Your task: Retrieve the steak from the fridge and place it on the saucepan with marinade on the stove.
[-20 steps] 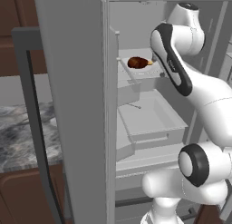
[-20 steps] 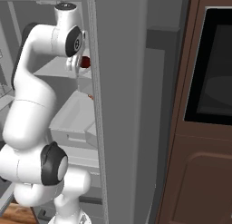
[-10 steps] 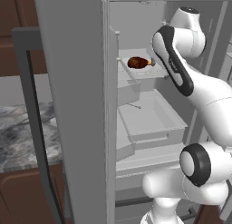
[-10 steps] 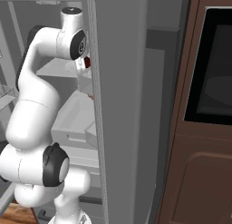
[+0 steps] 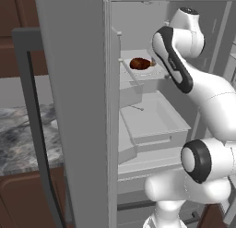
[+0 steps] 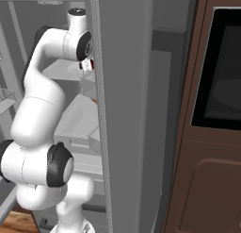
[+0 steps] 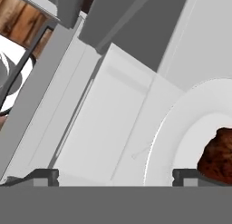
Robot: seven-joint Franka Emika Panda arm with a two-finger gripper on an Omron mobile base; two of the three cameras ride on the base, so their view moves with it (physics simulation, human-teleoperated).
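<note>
Steak lay on a white plate on an upper shelf of the open fridge, and I found the fingers spread wide, empty, and set off to one side of it. In the hand view the meat sat just at one fingertip rather than between the two. I judged the hand needed shifting sideways to straddle the steak before lowering and closing, clear of the plate rim.

upper shelf of the open fridge, centre-top of left base frame: carries a white plate; steak lies on the plate. lower shelf below, centre frame.
</note>
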